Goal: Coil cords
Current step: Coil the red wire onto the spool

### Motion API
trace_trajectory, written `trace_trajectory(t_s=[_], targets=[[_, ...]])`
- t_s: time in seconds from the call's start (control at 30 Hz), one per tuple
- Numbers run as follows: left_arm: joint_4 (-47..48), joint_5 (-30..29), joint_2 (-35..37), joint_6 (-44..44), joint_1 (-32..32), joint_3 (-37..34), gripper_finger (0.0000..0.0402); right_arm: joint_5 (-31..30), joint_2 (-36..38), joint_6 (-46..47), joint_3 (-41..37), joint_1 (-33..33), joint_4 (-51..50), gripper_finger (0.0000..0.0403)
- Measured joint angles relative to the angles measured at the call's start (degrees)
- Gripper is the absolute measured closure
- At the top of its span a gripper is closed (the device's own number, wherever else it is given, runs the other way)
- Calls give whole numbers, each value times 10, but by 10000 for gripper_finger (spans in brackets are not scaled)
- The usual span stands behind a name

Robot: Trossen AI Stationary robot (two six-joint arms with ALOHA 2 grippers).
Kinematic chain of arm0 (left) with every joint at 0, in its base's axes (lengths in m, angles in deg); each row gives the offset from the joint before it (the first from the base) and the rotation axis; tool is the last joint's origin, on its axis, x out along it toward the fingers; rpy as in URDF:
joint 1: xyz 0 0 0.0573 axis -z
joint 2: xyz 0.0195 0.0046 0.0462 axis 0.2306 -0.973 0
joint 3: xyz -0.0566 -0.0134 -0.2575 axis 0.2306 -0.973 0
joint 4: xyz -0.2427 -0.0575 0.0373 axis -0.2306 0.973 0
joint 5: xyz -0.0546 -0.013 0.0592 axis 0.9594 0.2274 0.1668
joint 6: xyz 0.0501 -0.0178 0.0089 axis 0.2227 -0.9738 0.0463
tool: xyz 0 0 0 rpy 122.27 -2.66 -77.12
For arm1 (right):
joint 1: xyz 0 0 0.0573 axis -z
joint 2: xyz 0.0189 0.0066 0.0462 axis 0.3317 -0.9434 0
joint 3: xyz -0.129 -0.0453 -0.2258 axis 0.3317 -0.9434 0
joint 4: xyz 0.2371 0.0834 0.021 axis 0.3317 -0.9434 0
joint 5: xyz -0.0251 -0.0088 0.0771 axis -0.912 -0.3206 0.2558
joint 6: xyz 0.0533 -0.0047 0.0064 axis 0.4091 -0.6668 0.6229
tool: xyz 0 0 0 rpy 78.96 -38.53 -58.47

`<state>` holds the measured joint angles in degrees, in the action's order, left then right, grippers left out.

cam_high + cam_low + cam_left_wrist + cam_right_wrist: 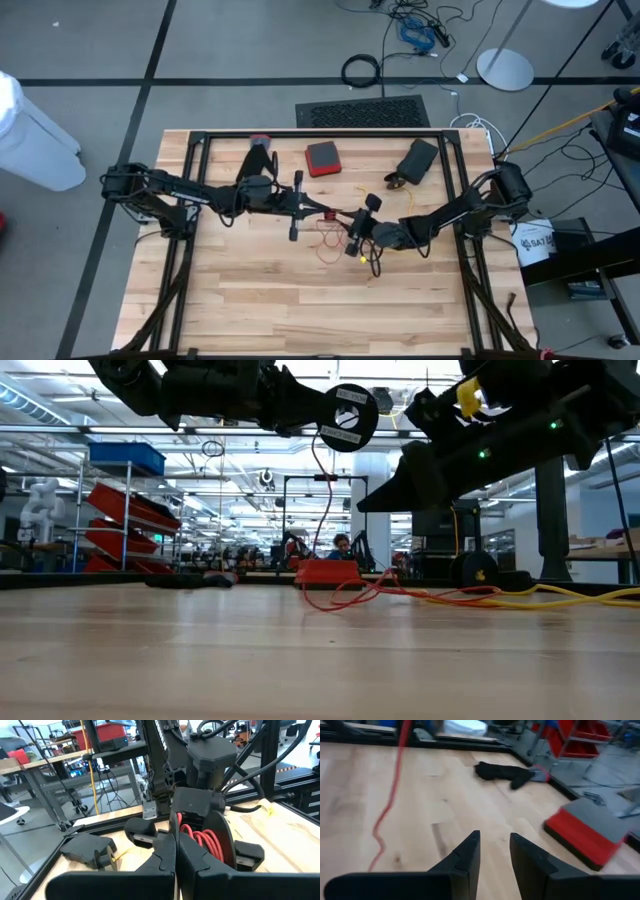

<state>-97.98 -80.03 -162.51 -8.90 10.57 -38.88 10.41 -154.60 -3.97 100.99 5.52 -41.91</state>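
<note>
A thin red cord (325, 240) lies partly in loose loops on the wooden table's middle. My left gripper (328, 212) is above it, shut on the rim of a black spool wound with the cord. Several red loops (205, 840) show just past its fingertips (175, 855). In the low view the cord (322, 500) hangs from the gripper down to the table. My right gripper (347, 222) faces the left one closely. Its fingers (495, 850) are a little apart and empty, with the red cord (387, 805) off to one side. A yellow cord (378, 262) lies on the table under the right arm and also shows in the low view (540, 596). My left gripper pinches the black spool of red cord (178, 820) between its two shut fingers, which lie about level and point toward the table's right. The cord hangs slack below the fingers, its lower loops (345, 595) on the table.
A red box (322, 157), a black box (417, 160) and a black glove (258, 150) lie along the far side. A black frame (320, 133) runs around the table top. Bare wood (300, 310) lies toward the near edge.
</note>
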Motion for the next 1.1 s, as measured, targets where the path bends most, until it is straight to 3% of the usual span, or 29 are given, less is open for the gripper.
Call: trace_trajectory(t_s=[0.17, 0.33, 0.8, 1.1], targets=[[0, -4, 0, 0, 0, 0, 401, 121, 3, 16, 0, 0, 1, 312], [-3, -5, 0, 0, 0, 0, 401, 188, -3, 32, 0, 0, 15, 312], [-16, -5, 0, -1, 2, 0, 401, 248, -118, 34, 0, 17, 221, 312], [-18, -5, 0, -1, 2, 0, 401, 246, -152, 32, 19, 27, 240, 312]])
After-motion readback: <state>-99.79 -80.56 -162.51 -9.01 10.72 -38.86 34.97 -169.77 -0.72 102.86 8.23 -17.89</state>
